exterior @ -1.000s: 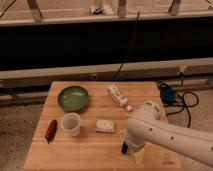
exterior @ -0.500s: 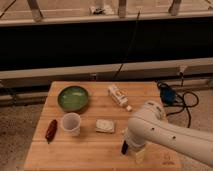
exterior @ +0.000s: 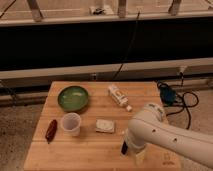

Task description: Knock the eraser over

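Eraser slim, black, upright, just beside hand (grip state: cannot tell).

bowl back-left | cup before it | packet right of cup | eraser front-right of packet | gripper beside eraser

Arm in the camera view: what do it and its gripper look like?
The arm is white, built of thick, rounded, smooth shells with a few small dark dots; no cables show on it. The gripper, at its tip near the front edge of the table, looks pale cream.
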`<state>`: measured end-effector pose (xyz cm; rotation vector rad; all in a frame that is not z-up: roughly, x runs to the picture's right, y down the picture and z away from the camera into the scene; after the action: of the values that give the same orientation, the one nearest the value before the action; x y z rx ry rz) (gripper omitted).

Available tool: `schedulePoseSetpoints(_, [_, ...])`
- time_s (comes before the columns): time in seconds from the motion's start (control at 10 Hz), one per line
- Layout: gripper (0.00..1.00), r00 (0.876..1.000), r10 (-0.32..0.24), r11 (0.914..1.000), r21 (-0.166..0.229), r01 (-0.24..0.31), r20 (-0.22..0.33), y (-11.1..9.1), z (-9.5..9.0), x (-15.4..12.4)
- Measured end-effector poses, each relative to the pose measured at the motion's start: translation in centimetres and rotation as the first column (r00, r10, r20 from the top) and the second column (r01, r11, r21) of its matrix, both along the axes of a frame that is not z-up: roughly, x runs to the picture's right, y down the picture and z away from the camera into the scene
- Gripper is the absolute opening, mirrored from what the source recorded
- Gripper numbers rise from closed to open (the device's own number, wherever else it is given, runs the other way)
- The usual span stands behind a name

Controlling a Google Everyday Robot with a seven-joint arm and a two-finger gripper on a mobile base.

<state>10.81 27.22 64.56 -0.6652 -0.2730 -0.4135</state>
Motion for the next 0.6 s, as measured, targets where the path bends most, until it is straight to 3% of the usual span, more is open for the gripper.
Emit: schedulePoseSetpoints(0.6, [0.8,1.0,0.0,1.0,-0.004,0.0,0.016,0.32,0.01,0.16])
